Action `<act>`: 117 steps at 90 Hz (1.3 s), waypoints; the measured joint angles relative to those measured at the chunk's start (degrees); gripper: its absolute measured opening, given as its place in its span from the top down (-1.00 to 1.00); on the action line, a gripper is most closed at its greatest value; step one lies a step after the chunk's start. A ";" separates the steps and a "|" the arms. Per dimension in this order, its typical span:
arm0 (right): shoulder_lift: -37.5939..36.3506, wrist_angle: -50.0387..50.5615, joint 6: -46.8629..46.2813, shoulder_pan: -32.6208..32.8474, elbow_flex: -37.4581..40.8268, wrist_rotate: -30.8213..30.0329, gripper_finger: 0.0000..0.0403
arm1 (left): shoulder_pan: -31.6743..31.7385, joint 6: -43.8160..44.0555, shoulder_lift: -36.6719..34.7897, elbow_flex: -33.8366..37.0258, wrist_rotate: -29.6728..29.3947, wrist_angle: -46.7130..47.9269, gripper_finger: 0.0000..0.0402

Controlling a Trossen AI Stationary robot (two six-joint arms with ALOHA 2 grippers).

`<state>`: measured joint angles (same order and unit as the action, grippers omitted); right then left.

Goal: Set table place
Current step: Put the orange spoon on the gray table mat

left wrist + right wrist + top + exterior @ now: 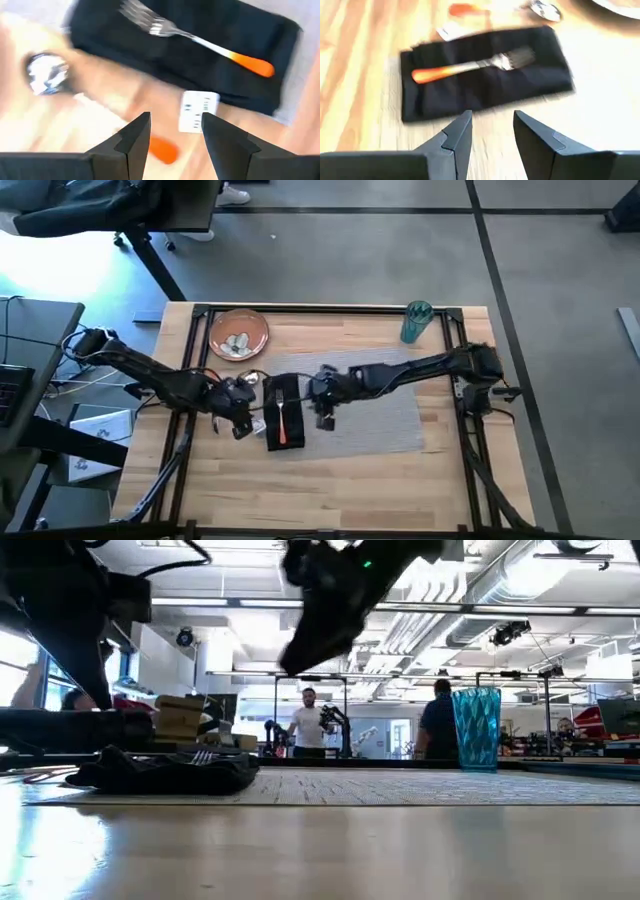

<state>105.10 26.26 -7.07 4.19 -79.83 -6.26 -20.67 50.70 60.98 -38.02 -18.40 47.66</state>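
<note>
The black napkin (275, 395) lies flat on the left end of the grey placemat (380, 410). An orange-handled fork (470, 67) lies along its top. An orange-handled spoon (45, 75) lies on the bare wood just left of the napkin. My left gripper (172, 132) hovers open over the spoon's handle end (162, 150), beside the napkin's white tag (197, 117). My right gripper (490, 132) hangs open above the placemat, just right of the napkin. The orange-brown plate (238, 335) and the teal cup (416, 321) stand at the table's far edge.
Small pale things lie on the plate. The black rail frame (330, 308) edges the table. The low view shows people standing in the room (308, 725) behind the table. Bare wood stretches along the near side of the table (330, 485).
</note>
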 joint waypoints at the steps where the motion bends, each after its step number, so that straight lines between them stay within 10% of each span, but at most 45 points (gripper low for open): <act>1: -0.48 0.52 -0.28 0.00 0.34 -0.50 0.39 | 0.00 0.59 -0.09 0.00 -0.42 0.34 0.20; 51: -12.96 -15.15 -22.95 6.63 31.04 -10.04 0.39 | 4.72 22.12 4.10 5.77 -4.37 -0.76 0.20; 117: -13.01 -22.01 -22.67 6.86 32.94 -10.05 0.39 | 12.27 17.66 11.53 8.64 -4.19 -11.79 0.20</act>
<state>92.09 4.25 -29.74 11.05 -46.89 -16.32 -8.40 68.36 72.51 -29.38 -22.59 35.87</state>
